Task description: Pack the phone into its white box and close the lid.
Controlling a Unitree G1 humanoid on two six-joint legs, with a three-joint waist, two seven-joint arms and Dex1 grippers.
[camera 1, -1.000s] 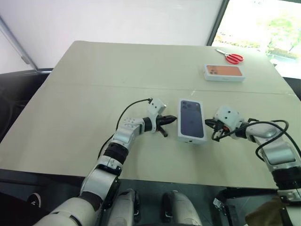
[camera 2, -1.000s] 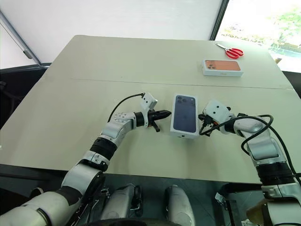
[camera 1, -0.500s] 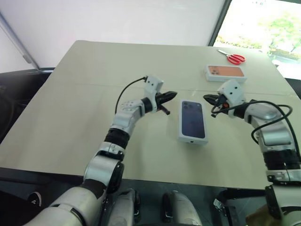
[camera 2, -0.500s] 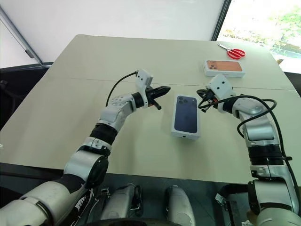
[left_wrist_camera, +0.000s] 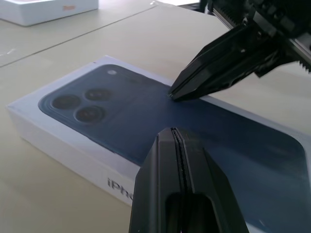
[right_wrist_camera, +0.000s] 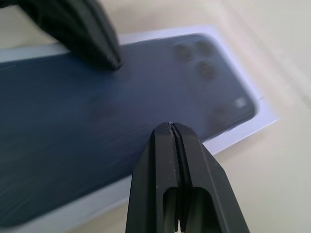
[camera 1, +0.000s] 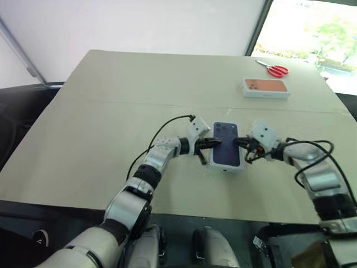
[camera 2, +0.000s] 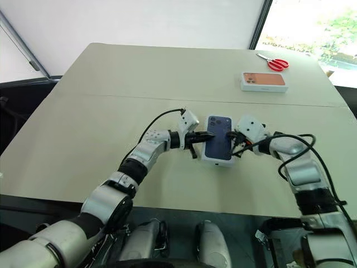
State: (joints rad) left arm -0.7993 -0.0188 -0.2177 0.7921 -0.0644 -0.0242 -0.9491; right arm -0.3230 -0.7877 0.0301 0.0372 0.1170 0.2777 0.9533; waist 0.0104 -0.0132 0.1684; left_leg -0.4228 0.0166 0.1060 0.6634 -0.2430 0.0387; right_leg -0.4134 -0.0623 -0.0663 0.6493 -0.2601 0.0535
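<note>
Both my arms came down again since half a second ago, onto the lid near the desk's front edge. From each wrist, my left claw and right claw are closed, empty, tips over its dark picture.

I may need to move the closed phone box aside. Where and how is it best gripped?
A judgement: take the closed white box across its two long side walls, coming from above with open jaws. It lies flat on the table, picture side up, so the wide top offers no hold. The left gripper and the right gripper, both shut, have their tips over that top and would have to lift off first.
</note>
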